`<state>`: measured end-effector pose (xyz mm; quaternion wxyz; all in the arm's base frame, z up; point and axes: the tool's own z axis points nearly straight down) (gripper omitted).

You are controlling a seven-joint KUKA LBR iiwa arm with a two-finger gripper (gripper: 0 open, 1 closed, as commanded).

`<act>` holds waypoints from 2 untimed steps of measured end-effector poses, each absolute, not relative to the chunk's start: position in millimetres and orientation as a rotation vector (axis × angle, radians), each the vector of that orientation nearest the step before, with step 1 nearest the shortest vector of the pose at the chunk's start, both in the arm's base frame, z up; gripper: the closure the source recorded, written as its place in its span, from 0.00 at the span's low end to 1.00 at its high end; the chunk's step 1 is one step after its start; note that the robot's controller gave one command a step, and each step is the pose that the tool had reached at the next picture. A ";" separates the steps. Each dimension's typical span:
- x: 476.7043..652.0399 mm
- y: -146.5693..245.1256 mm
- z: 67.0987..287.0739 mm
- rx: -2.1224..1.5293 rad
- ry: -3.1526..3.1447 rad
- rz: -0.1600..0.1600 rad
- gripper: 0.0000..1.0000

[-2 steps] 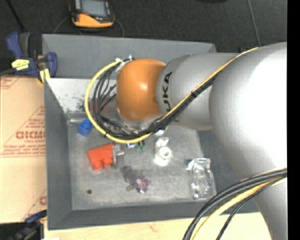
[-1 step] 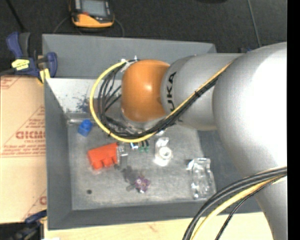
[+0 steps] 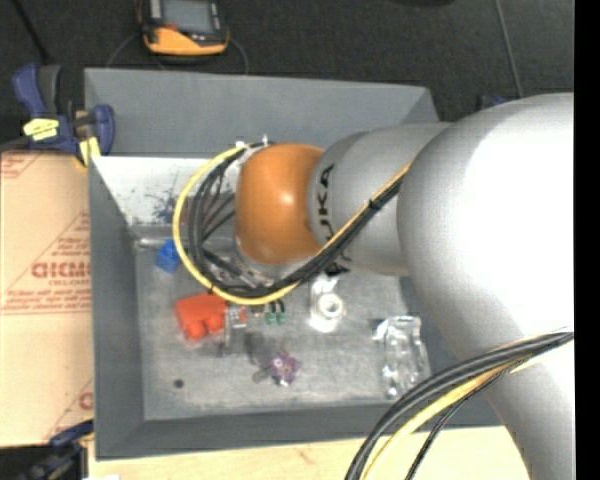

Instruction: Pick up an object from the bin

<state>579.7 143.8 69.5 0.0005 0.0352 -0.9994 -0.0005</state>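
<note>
My gripper (image 3: 233, 328) comes down from under the arm's wrist into the left middle of the bin. Right against its left side lies an orange-red blocky object (image 3: 199, 318) on the bin floor; whether they touch I cannot tell. A small green piece (image 3: 275, 317) lies just to the right of the gripper. A little purple object (image 3: 281, 368) lies below it, toward the bin's front. A blue object (image 3: 167, 259) sits up-left, near the left wall.
A white cylindrical piece (image 3: 327, 309) lies right of centre. A clear plastic object (image 3: 400, 354) rests near the front right corner. The arm, its orange cover and yellow-black cables hide the back middle of the bin.
</note>
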 end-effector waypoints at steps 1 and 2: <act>580.8 143.4 70.3 0.109 -3.141 -0.004 0.00; 581.5 143.4 71.0 0.106 -3.143 -0.005 1.00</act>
